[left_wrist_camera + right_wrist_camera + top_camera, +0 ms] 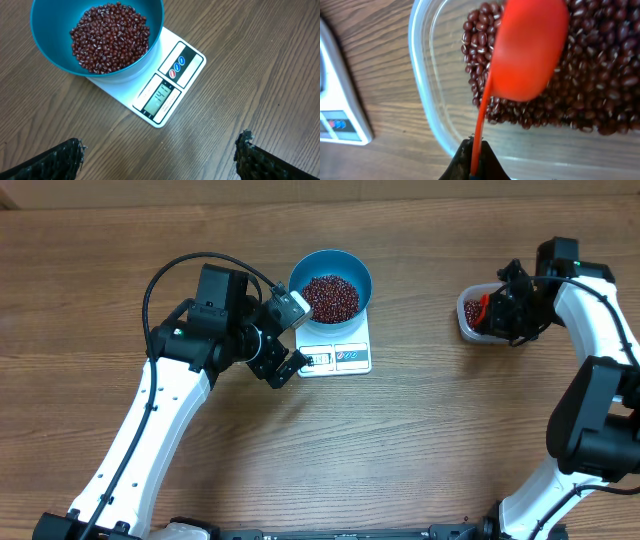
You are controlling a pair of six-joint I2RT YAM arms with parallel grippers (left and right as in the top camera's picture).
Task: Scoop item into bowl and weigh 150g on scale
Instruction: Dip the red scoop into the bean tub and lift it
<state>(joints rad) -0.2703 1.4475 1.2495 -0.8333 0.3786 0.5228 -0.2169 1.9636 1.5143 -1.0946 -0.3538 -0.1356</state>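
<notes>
- Blue plastic bowl stands on the far part of the white scale, covering most of its plate.
- Dark red-brown beans lie in a loose heap across the bottom of the bowl.
- Along the uncovered near edge of the scale are its display and buttons; the digits are too small to read.
- Wooden tabletop carries the scale near its middle and a clear plastic tub well off to the right.
- More of the same beans cover part of the tub's bottom.
- The left claw hangs above the tabletop just beside the scale's display edge, its fingers spread wide apart with nothing between them.
- The right claw is over the tub, pinched tight on the thin handle of a red-orange scoop.
- The scoop's head is above the beans in the tub, its rounded back towards the wrist camera; whether it touches them, or holds any, I cannot tell.
</notes>
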